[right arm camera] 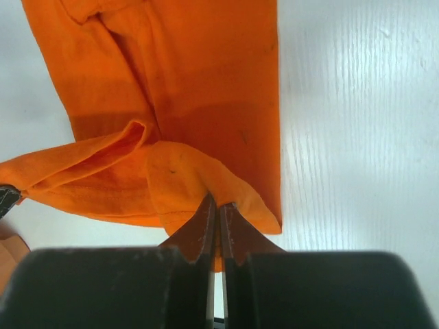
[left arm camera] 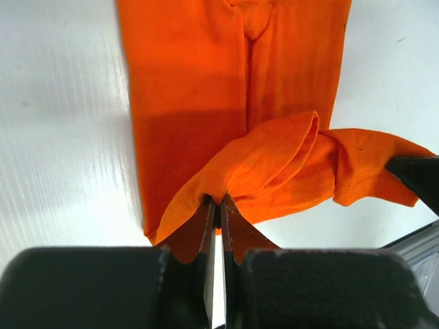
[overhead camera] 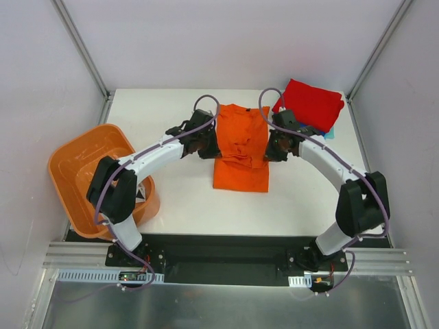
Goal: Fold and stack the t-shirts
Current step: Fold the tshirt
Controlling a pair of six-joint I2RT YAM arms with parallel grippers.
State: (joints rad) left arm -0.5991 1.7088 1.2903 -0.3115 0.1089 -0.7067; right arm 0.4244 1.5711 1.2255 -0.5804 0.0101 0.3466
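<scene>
**Orange shirt, pinched at both sides**

- Orange shirt [overhead camera: 240,147]: lies lengthwise mid-table [overhead camera: 178,199], directly between the two grippers.
- Left gripper [left arm camera: 216,202]: jaws pressed together on a lifted fold at the shirt's left side.
- Right gripper [right arm camera: 216,203]: likewise clamped on a fold at the right side.
- Wrist views only: both pinches, with a raised band of cloth bunched between them.
- Top view only: fingertips hidden by the wrists. Red shirt [overhead camera: 312,103] folded at the far right corner. Basket [overhead camera: 75,171] off the table's left edge.

The spread t-shirt [overhead camera: 240,154] is bright orange with tiny dark specks. The folded t-shirt [overhead camera: 310,103] is red, the basket [overhead camera: 72,154] orange.
</scene>
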